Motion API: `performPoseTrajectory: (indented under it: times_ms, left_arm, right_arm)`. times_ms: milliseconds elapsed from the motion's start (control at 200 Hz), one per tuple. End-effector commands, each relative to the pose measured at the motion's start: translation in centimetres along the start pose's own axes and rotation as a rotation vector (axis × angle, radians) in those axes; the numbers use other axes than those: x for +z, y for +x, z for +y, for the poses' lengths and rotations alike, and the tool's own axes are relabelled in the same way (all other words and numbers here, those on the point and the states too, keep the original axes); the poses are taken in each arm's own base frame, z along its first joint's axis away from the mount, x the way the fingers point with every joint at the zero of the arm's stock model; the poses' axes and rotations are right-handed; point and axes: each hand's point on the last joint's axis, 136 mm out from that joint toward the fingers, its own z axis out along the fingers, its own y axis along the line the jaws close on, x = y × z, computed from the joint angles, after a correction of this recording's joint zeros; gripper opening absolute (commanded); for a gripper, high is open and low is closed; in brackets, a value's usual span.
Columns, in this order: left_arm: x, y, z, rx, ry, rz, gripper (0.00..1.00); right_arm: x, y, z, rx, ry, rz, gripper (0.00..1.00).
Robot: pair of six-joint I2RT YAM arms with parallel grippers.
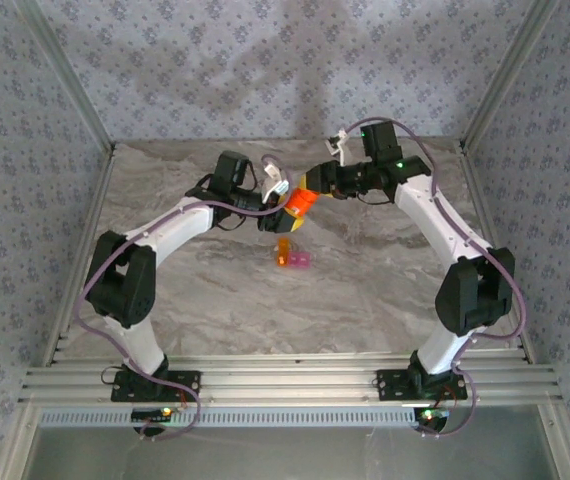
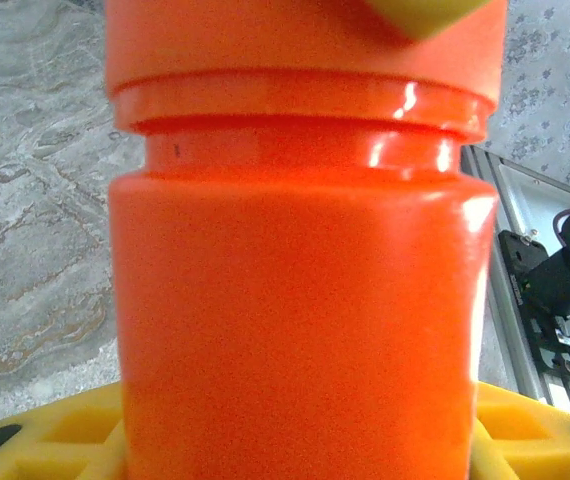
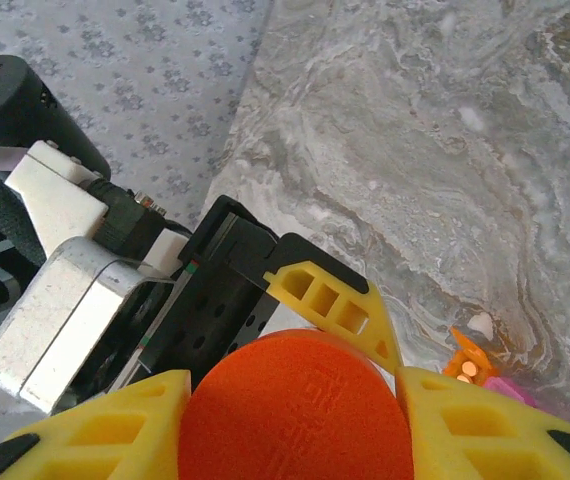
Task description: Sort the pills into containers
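Bottle-opening step. The orange-red cylindrical plastic bottle (image 1: 299, 204) is grasped round its body by the left gripper (image 1: 281, 210). Its round orange cap (image 3: 295, 410) is clamped by the right gripper (image 1: 312, 184). The joined orange-and-pink translucent containers (image 1: 295, 260) lie near the bottle, on its arm-base side. A twist to free the cap is judged to be called for next.

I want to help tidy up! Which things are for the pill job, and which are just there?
For the job: bottle, containers, left gripper, right gripper.
Just there: table, metal frame, patterned walls.
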Motion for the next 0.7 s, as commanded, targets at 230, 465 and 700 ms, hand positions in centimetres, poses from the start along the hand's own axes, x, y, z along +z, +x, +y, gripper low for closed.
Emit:
performPoseTrajectory:
  times_ms: [230, 465, 700]
  left_arm:
    - [-0.2, -4.7, -2.0, 0.165, 0.086, -0.105, 0.00]
    - [0.2, -4.0, -1.3, 0.143, 0.088, -0.094, 0.00]
    - [0.3, -3.7, -0.9, 0.135, 0.088, -0.090, 0.00]
  right_arm:
    - [1.3, 0.5, -0.8, 0.073, 0.068, -0.002, 0.40]
    - [-0.1, -1.6, 0.9, 0.037, 0.053, -0.056, 0.61]
    - [-2.7, -2.2, 2.5, -0.035, 0.045, -0.100, 0.78]
